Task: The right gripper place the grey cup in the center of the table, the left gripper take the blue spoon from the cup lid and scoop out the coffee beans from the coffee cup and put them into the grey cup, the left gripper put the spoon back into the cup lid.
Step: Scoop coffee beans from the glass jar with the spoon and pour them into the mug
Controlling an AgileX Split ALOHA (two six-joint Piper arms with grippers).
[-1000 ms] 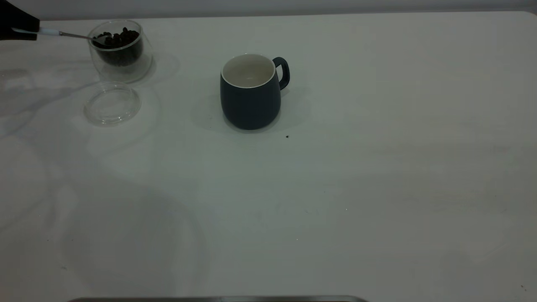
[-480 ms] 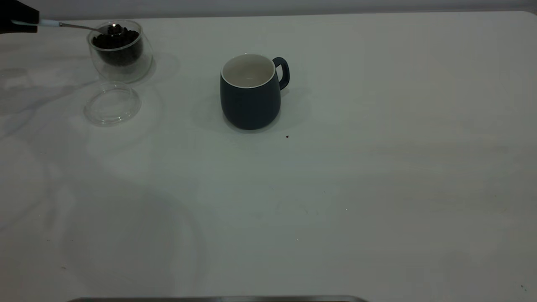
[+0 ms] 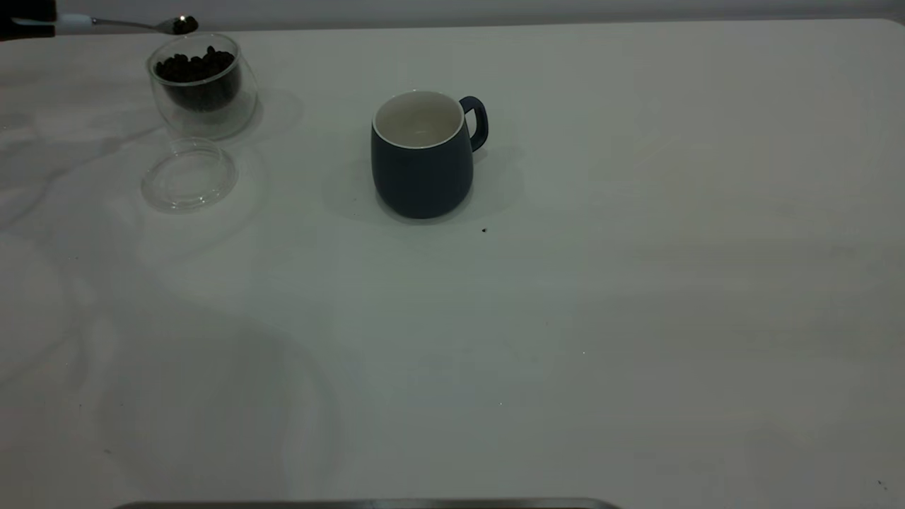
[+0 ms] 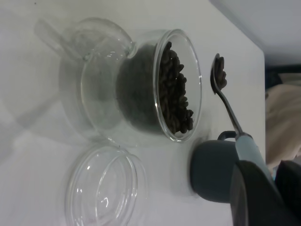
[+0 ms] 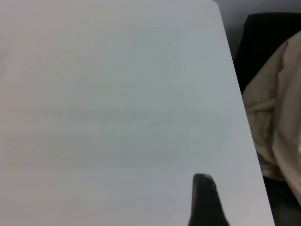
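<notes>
My left gripper (image 3: 32, 20) is at the table's far left corner, shut on the pale handle of the blue spoon (image 3: 127, 24). It holds the spoon level just above the coffee cup (image 3: 203, 88). The spoon bowl (image 4: 218, 75) carries a few coffee beans. More coffee beans (image 3: 196, 67) fill the glass cup. The clear cup lid (image 3: 189, 174) lies empty in front of the cup. The grey cup (image 3: 422, 162) stands upright mid-table, handle to the right, its white inside empty. In the left wrist view my left gripper (image 4: 275, 188) grips the handle. Of my right gripper only one finger (image 5: 204, 200) shows, over bare table, holding nothing.
The white table (image 3: 636, 283) spreads wide to the right and front of the grey cup. A tiny dark speck (image 3: 483, 230) lies just in front of the cup. The right wrist view shows the table's edge (image 5: 235, 94) with beige cloth beyond.
The spoon has come up out of the coffee cup with beans in its bowl. It now sits above the rim; my left gripper rose with it. The rest is unmoved.
</notes>
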